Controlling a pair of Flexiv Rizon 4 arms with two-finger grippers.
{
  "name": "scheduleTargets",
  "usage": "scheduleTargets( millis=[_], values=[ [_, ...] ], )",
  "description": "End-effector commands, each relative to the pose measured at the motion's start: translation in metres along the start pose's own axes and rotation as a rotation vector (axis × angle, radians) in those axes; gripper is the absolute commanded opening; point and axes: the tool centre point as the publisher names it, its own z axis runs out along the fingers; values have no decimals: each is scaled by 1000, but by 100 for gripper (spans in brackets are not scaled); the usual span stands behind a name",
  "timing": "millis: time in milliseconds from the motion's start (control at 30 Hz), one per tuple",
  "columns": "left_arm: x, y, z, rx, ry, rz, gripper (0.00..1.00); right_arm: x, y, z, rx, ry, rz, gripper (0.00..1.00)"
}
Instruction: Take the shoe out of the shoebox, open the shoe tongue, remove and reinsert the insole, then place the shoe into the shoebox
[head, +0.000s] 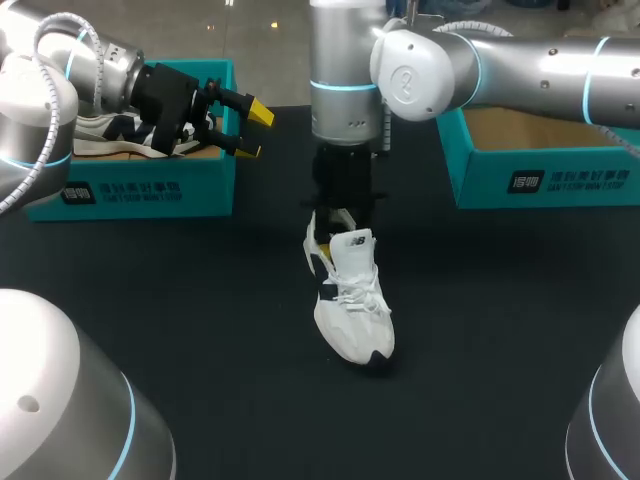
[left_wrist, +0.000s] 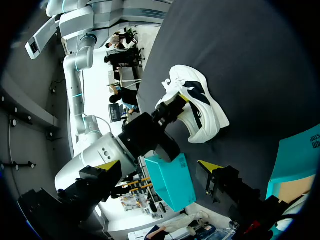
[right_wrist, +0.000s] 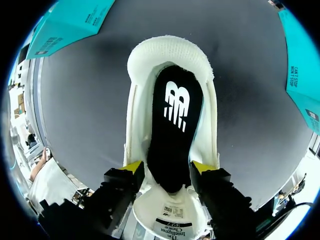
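Observation:
A white shoe with dark side panels stands on the black table, toe toward the near edge, its tongue lifted. My right gripper comes straight down into the shoe's opening. In the right wrist view the gripper is open, and the black insole lies flat inside the shoe with its near end between the yellow fingertips. The labelled tongue sits just beneath them. My left gripper hangs open beside the left shoebox, holding nothing. Its wrist view shows the shoe ahead.
A second shoe lies inside the left teal shoebox. Another teal shoebox stands at the back right, behind my right arm. Bare black table surrounds the white shoe.

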Motion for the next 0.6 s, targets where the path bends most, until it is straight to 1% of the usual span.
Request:
scheduleTargets(
  millis=[33,433,600],
  values=[
    [0,0,0,1,2,1,100,1,1,0,3,0,2,100],
    [0,0,0,1,2,1,100,2,3,-2,16,-4,1,100],
    [0,0,0,1,2,1,100,3,-3,-8,21,-14,12,100]
  ],
)
